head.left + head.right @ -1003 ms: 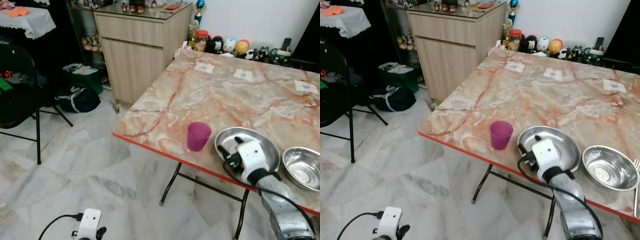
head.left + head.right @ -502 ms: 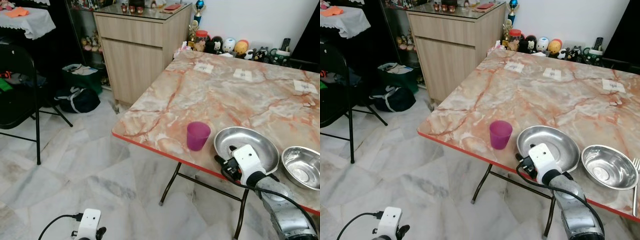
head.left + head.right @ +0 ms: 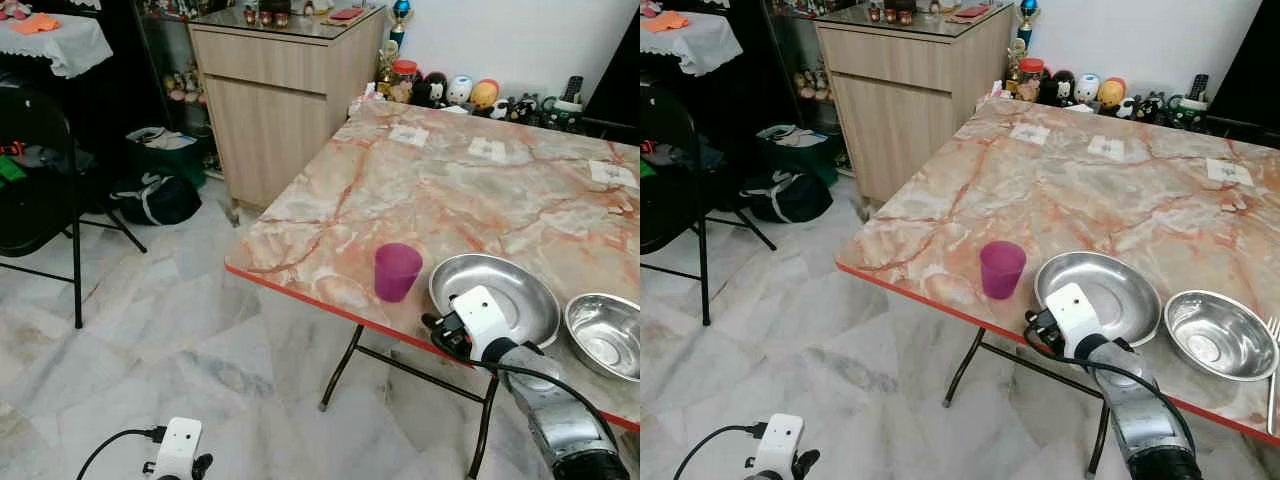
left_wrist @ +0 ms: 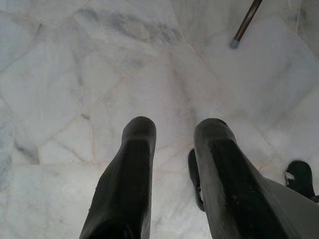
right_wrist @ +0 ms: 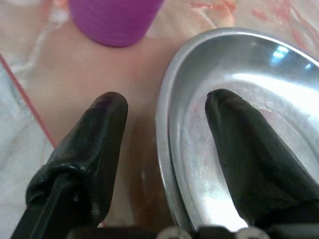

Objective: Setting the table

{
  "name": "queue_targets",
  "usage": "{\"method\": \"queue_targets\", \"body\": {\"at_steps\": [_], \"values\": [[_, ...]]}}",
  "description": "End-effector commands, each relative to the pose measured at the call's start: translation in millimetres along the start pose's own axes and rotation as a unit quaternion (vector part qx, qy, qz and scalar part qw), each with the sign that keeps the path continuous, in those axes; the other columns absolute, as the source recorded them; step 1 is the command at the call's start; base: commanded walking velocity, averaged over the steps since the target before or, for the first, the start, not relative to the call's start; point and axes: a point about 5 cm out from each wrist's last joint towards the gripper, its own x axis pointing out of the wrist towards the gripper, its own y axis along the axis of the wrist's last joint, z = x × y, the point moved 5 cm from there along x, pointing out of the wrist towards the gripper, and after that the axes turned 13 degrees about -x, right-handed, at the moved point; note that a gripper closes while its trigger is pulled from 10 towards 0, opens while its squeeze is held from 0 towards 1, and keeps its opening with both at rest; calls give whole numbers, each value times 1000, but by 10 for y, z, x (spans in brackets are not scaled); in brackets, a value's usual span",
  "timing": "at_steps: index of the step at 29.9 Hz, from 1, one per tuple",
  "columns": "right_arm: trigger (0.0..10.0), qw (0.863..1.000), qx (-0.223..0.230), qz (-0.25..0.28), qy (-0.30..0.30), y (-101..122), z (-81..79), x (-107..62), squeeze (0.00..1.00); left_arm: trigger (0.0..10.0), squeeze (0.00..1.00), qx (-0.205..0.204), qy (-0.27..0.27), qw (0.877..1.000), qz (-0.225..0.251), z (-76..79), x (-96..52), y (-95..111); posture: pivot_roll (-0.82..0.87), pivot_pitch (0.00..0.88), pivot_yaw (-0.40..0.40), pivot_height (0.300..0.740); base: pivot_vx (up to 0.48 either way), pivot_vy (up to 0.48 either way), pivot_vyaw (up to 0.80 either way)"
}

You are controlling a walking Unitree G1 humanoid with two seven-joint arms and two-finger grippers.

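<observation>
Right hand [image 5: 164,119] open — fingers straddling plate [image 5: 239,89] rim.

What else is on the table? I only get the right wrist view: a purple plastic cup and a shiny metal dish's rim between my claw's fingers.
Observer: A second, deeper round steel bowl sits just to the right of your shallow steel dish.
Operator: Is there a fork?
Observer: Yes, a silver metal fork lies past that bowl, near the right of the pink marble table.
Operator: Where's my other claw?
Observer: The left claw hangs low over the white marble floor, with its fingers apart.
</observation>
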Motion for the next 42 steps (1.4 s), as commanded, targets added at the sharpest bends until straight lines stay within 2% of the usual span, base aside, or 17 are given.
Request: {"method": "queue_targets", "body": {"at_steps": [1, 10, 11, 12, 13, 42], "values": [[10000, 1000, 2, -10, 1, -21, 0, 18, 0, 10000, 0, 2, 3, 1000, 2, -27, -7, 1, 69, 0, -9, 740, 0, 0, 0], [10000, 999, 10, -33, -6, -98, 3, 41, 0, 10000, 0, 5, 1, 1000, 1, -33, -5, 9, 69, 0, -8, 740, 0, 0, 0], [5922, 999, 11, -35, -4, -100, -10, 50, 0, 10000, 0, 5, 1, 1000, 1, -32, -5, 9, 71, 0, -8, 740, 0, 0, 0], [4039, 999, 12, -34, -2, -96, -20, 56, 0, 10000, 0, 5, 1, 1000, 1, -33, -5, 10, 72, 0, -8, 740, 0, 0, 0], [0, 999, 13, -33, -1, -90, -33, 62, 0, 10000, 0, 5, 2, 1000, 1, -34, -4, 12, 72, 0, -8, 740, 0, 0, 0], [0, 999, 20, -22, -10, -8, -51, 103, 0, 10000, 0, 5, 22, 1000, 3, -136, -17, 26, 84, 0, -2, 740, 0, 0, 0]]}}
